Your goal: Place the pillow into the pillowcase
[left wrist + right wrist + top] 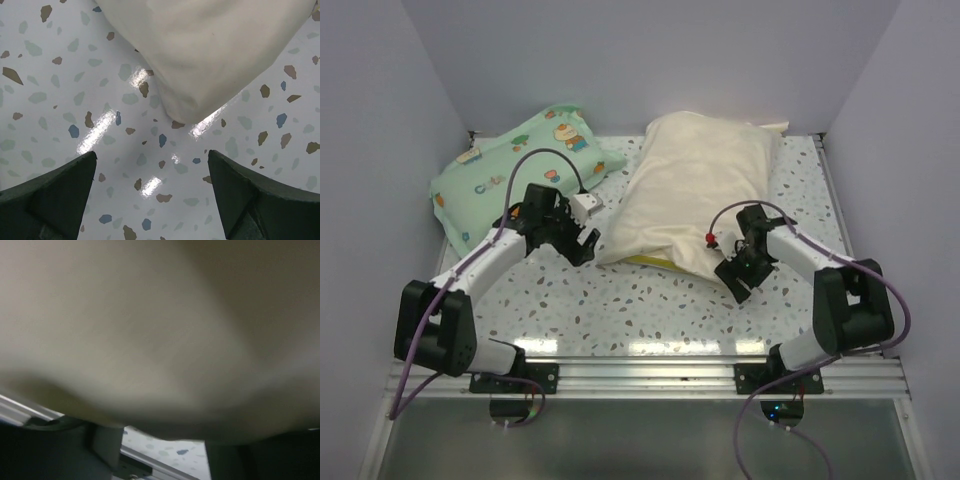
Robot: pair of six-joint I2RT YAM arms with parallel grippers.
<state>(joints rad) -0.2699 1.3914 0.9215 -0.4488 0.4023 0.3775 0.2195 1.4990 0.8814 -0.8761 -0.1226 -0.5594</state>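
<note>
Cream pillowcase [210, 55] just beyond left tool [152, 156]

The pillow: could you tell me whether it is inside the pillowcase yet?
Nearly all in: the pillowcase bulges full, and only an olive-yellow strip of the pillow shows at its near opening.

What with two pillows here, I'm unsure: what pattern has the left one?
Left pillow: mint green, cartoon figures; best in top view.
</note>
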